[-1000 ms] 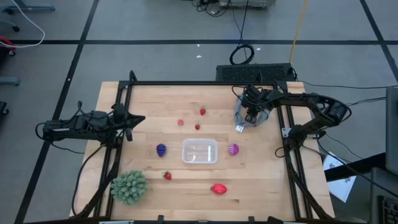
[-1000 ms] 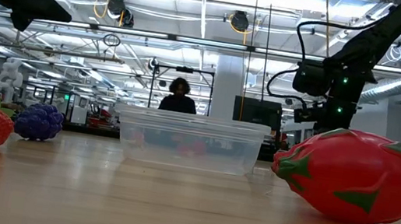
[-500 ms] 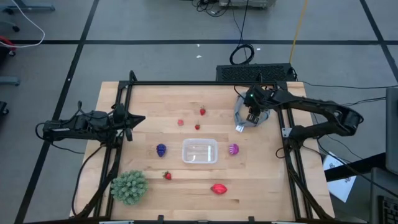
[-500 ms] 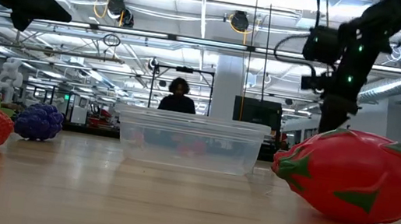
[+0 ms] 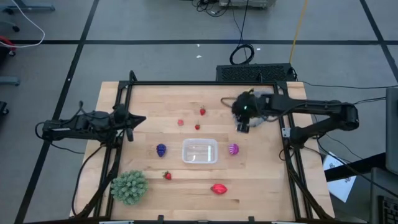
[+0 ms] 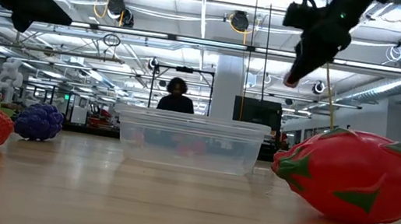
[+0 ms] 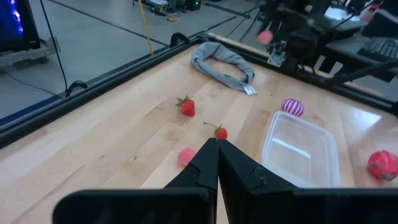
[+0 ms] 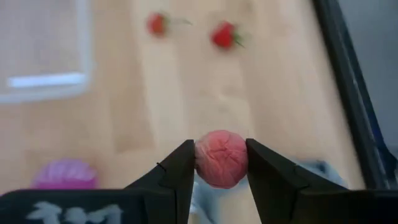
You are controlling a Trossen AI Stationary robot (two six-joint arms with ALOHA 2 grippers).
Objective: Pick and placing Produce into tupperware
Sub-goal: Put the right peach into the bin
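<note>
While the left gripper [image 7: 217, 163] waits pressed together at the table's left edge: one pink berry [image 8: 221, 158] lifted.
Right gripper [image 8: 220, 163] clamps it, above the table beyond the tub [image 5: 199, 150].

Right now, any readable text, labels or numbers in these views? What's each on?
None can be read.
White marks on the right gripper's housing in the right wrist view: too blurred to read.
White tag on the grey cloth: too small to read.
Sheet of paper on the floor beside the table: print too small.
</note>
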